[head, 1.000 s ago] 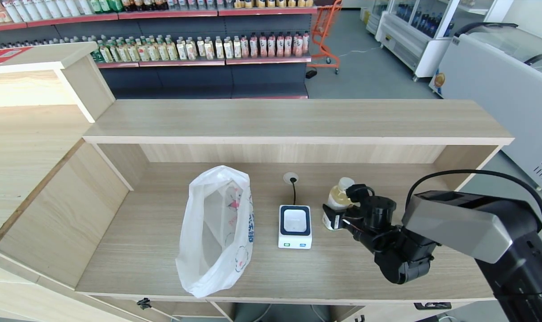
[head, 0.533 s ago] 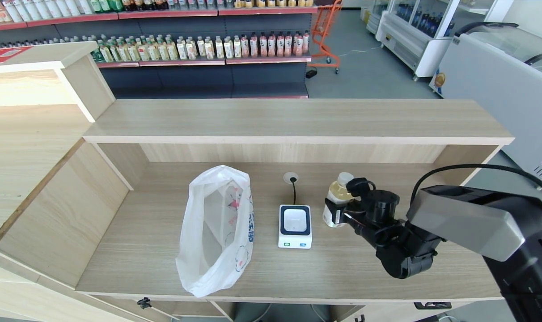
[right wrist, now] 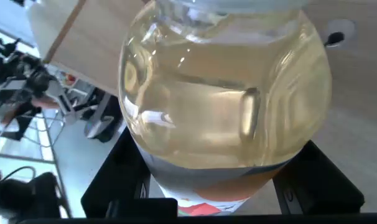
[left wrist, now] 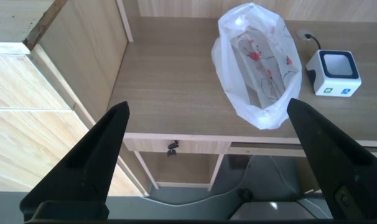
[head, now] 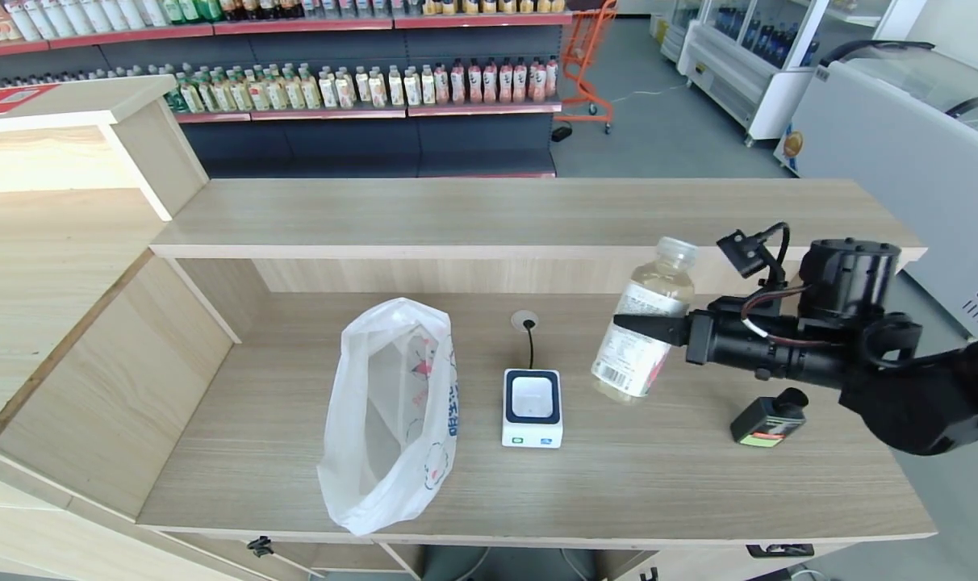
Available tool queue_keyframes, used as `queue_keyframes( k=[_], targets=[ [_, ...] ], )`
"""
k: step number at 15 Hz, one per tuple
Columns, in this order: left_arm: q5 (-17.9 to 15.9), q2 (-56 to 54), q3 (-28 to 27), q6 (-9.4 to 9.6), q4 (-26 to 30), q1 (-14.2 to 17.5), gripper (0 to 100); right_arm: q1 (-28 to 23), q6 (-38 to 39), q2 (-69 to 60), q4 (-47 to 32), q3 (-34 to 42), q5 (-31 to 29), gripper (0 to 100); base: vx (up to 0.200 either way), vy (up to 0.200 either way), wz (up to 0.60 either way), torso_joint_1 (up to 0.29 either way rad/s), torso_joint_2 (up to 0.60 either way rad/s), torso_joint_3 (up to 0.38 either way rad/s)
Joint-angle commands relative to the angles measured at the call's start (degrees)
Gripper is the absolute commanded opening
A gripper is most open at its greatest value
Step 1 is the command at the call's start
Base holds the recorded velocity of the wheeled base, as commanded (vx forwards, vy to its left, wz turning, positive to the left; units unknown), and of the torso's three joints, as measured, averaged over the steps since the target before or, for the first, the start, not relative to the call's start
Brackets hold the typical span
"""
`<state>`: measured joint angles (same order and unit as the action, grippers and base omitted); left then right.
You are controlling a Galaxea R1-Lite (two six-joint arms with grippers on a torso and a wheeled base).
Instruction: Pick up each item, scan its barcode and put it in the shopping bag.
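My right gripper [head: 652, 328] is shut on a clear bottle [head: 628, 361] of pale yellow drink with a white cap and a white label. It holds the bottle tilted in the air, just right of the white scanner [head: 532, 407], with the barcode near the bottle's lower end. In the right wrist view the bottle [right wrist: 226, 106] sits between my black fingers [right wrist: 123, 186]. The white shopping bag [head: 392, 411] lies open on the counter left of the scanner. My left gripper [left wrist: 207, 107] hangs open, off the counter's near left side.
A small dark item [head: 766, 423] with a green and red label lies on the counter below my right arm. The scanner's cable [head: 529, 343] runs to a hole at the back. A raised wooden ledge [head: 537, 214] borders the far side, and a side wall [head: 126, 379] the left.
My right gripper has lifted the bottle off the counter, up and slightly right. The arm swung up, and the small dark item now shows on the counter.
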<state>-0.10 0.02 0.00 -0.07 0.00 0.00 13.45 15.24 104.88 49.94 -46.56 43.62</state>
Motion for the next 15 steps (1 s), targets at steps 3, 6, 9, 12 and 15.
queue_keyframes(
  k=[3, 6, 9, 12, 15],
  targets=[
    [0.01, 0.06, 0.00, -0.01, 0.00, 0.00, 100, 5.01, 5.59, -18.39, -4.59, 3.75, 14.57, 0, 0.000, 0.000, 0.00, 0.000, 0.00, 0.000],
    [0.01, -0.02, 0.00, -0.01, 0.00, 0.00, 100, 10.02, 5.24, -21.47, -4.59, 7.88, 14.57, 0, 0.000, 0.000, 0.00, 0.000, 0.00, 0.000],
    [0.01, -0.02, 0.00, -0.01, 0.00, 0.00, 100, 15.29, 4.36, -22.79, -4.68, 9.55, 11.67, 0, 0.000, 0.000, 0.00, 0.000, 0.00, 0.000],
    [0.01, -0.02, 0.00, -0.01, 0.00, 0.00, 100, 17.67, 1.46, -18.65, -4.68, 8.06, 0.06, 0, 0.000, 0.000, 0.00, 0.000, 0.00, 0.000],
    [0.01, -0.02, 0.00, -0.01, 0.00, 0.00, 100, 19.78, 0.32, -16.99, -4.68, 7.97, -8.02, 0, 0.000, 0.000, 0.00, 0.000, 0.00, 0.000]
  ],
)
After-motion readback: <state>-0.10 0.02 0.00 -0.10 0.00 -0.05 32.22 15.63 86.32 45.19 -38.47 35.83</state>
